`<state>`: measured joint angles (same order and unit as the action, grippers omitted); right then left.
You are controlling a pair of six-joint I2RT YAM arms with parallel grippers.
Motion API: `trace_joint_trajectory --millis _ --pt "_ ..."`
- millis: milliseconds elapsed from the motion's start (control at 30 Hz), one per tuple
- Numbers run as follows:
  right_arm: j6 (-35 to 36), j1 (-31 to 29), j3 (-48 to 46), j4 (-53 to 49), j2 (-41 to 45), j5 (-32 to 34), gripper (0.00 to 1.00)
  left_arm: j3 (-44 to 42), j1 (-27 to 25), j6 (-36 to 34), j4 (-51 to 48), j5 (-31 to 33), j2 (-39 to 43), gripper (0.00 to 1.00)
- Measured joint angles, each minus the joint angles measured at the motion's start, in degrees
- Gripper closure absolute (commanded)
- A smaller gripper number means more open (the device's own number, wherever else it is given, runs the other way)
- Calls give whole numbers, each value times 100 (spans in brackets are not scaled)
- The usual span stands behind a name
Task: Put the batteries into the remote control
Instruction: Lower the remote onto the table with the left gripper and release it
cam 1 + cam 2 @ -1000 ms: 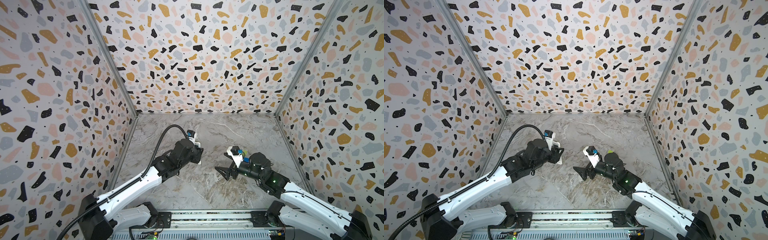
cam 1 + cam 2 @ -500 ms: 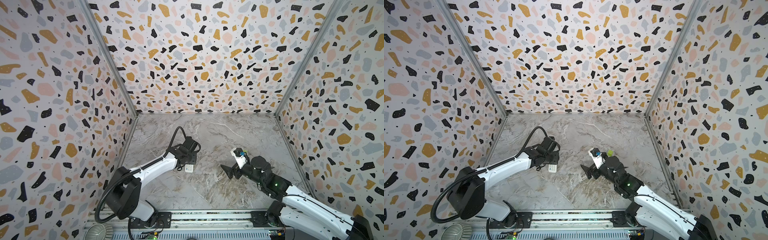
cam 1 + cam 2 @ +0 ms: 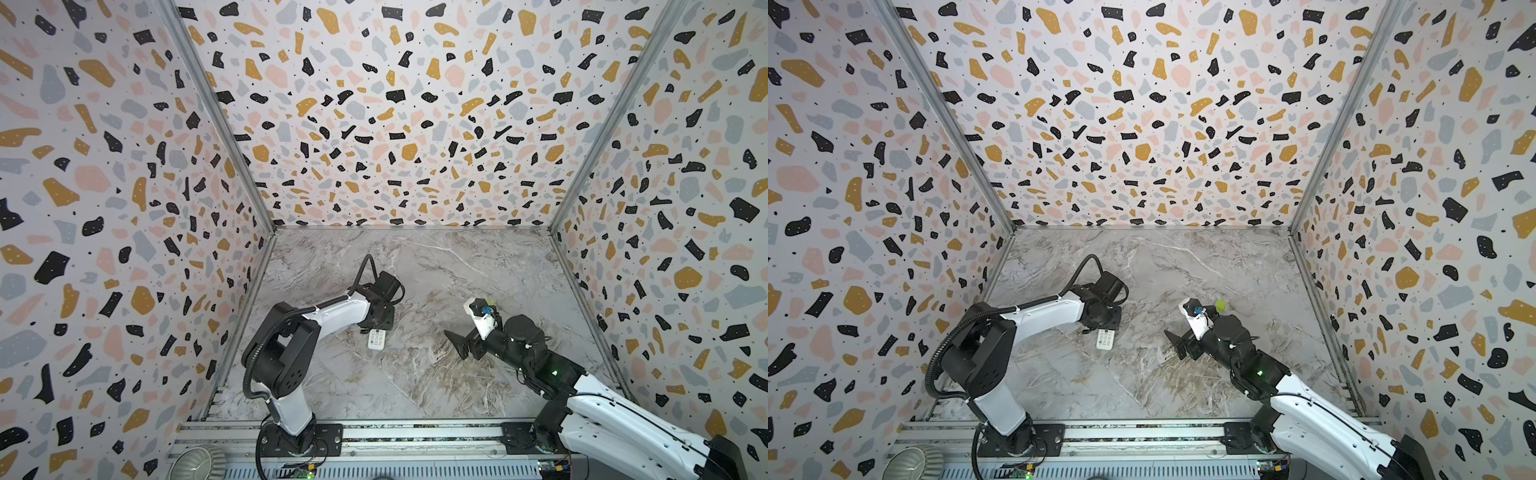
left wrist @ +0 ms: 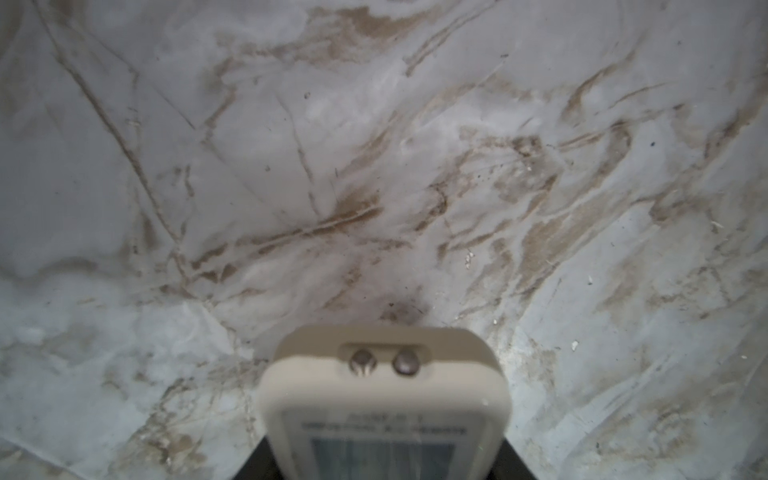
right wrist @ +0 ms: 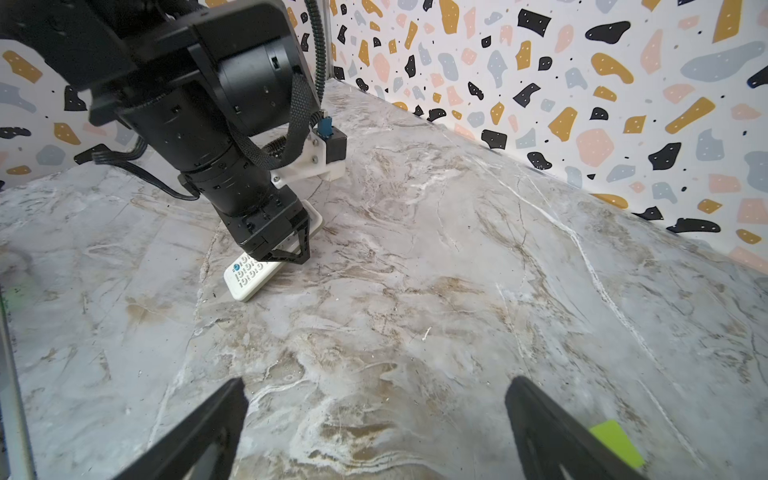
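1. The remote control [image 3: 377, 338] is seen left of centre in both top views, laid buttons-up on the table [image 3: 415, 386].
2. It is clamped across its width by the partly closed left gripper [image 5: 286, 255].
3. The right gripper [image 5: 376, 384] is spread wide; nothing is held.
4. The batteries are seen nowhere, so loading is judged already done.

A robot lab cell: terrazzo-patterned walls [image 3: 395, 124] enclose a marble-look tabletop [image 3: 415, 386] fronted by a metal rail [image 3: 415, 432].
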<state>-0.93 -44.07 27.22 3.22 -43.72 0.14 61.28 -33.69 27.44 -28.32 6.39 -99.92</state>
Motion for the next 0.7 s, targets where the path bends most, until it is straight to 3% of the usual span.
trace_joint_trajectory --millis 267,433,467,700 --pt "2 33 0 11 0 83 1 -98 81 22 199 17 -15 41" --pt "42 50 4 7 -11 157 1 -286 221 17 374 33 26 4" --pt "55 61 7 4 -17 181 1 -306 251 11 387 33 57 0" --pt "83 168 26 -46 -37 411 1 -407 479 13 590 105 927 1"
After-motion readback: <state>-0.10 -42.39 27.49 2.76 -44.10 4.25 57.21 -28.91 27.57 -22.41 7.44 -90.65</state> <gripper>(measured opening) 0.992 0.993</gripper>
